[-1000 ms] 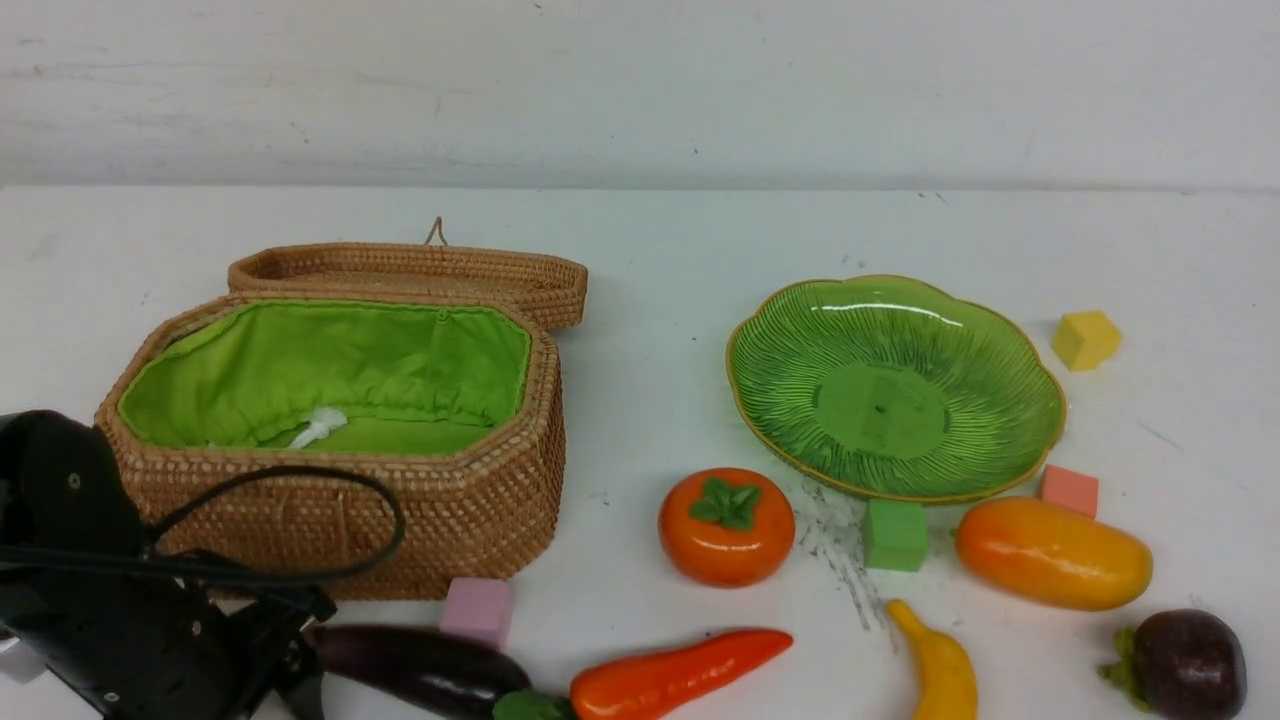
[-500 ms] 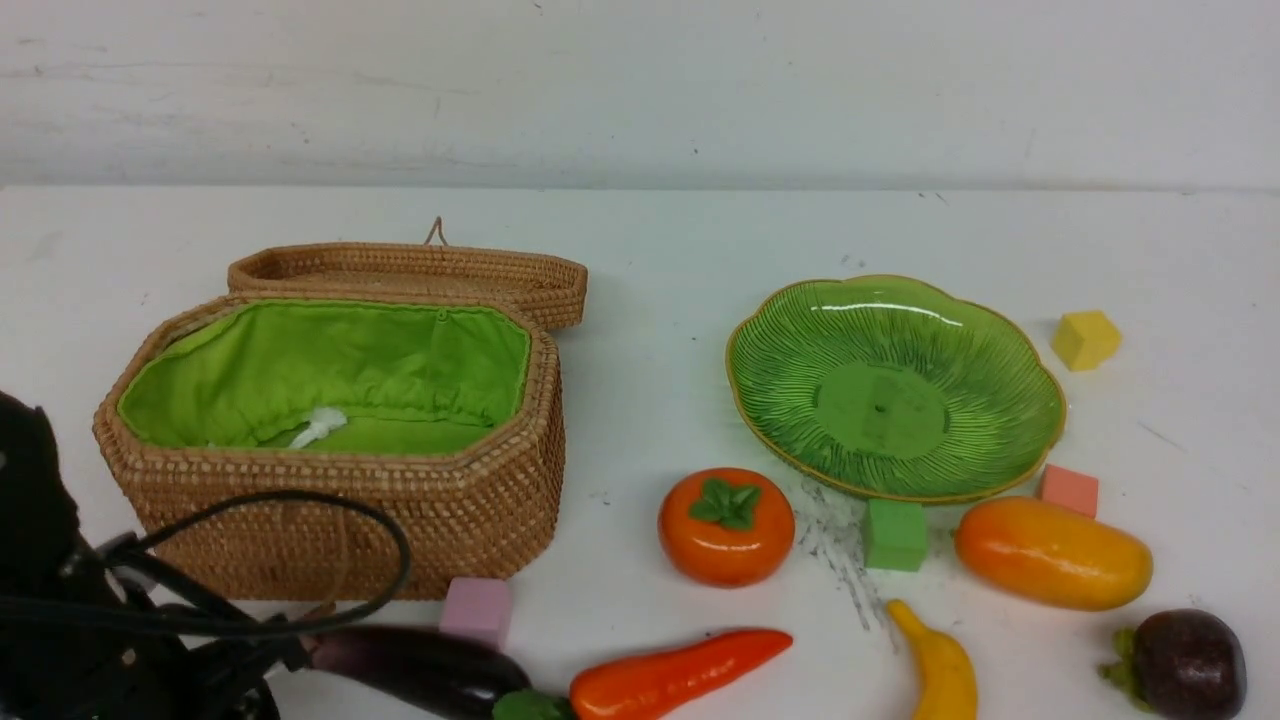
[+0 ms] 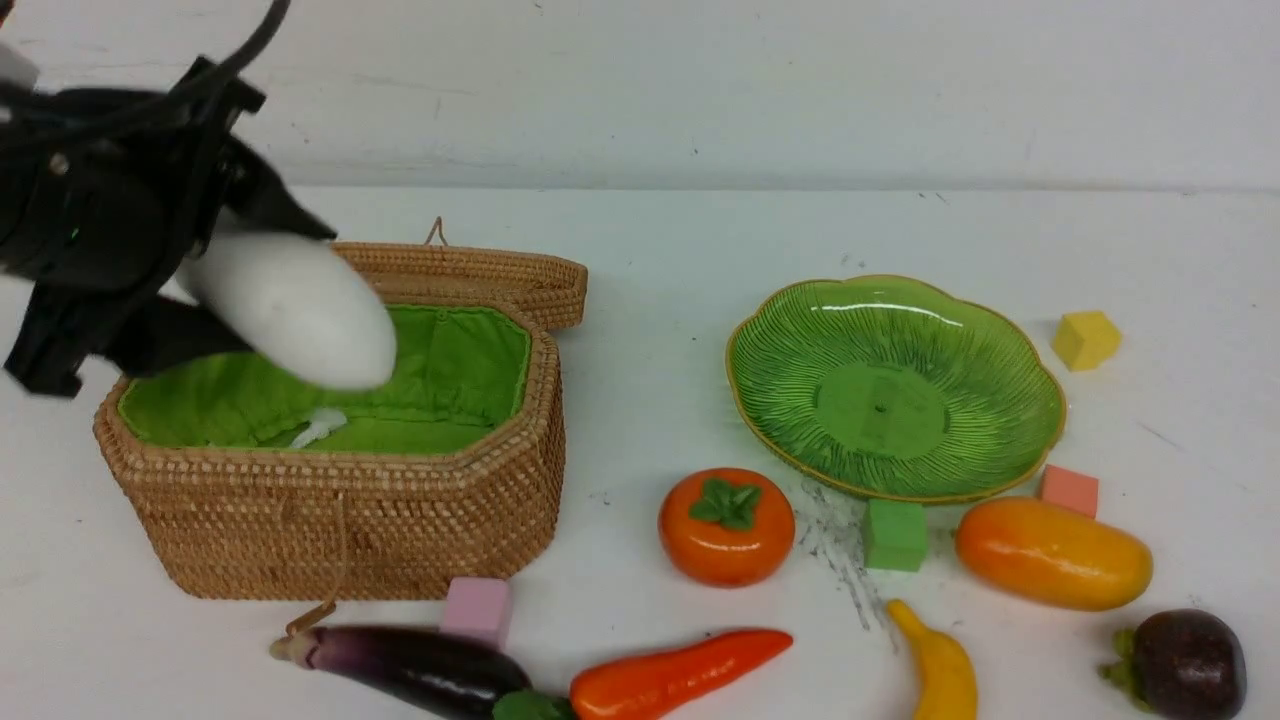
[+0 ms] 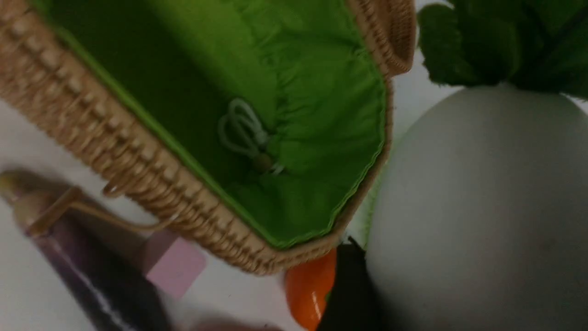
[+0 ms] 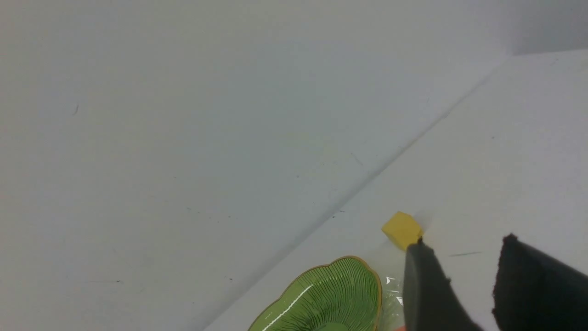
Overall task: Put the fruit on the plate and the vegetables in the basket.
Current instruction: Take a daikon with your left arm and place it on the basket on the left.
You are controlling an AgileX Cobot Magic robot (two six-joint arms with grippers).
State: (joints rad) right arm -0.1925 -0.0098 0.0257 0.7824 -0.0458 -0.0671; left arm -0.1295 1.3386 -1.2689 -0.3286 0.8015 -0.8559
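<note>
One white radish (image 3: 300,310) is held in the wide left claw (image 3: 215,270) over the open basket (image 3: 400,520), while the eggplant (image 3: 410,668), the pepper (image 3: 680,680) and four fruits (image 3: 726,525) are laid on the bench (image 3: 640,300), off the plate (image 3: 900,330), and the right claw (image 5: 473,276) is seen a little open, holding nothing.

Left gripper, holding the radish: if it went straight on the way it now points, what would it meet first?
The left gripper, shut on the radish, points down into the open basket. The radish tip would probably meet the green lining first, near the white drawstring; depth is unclear.
</note>
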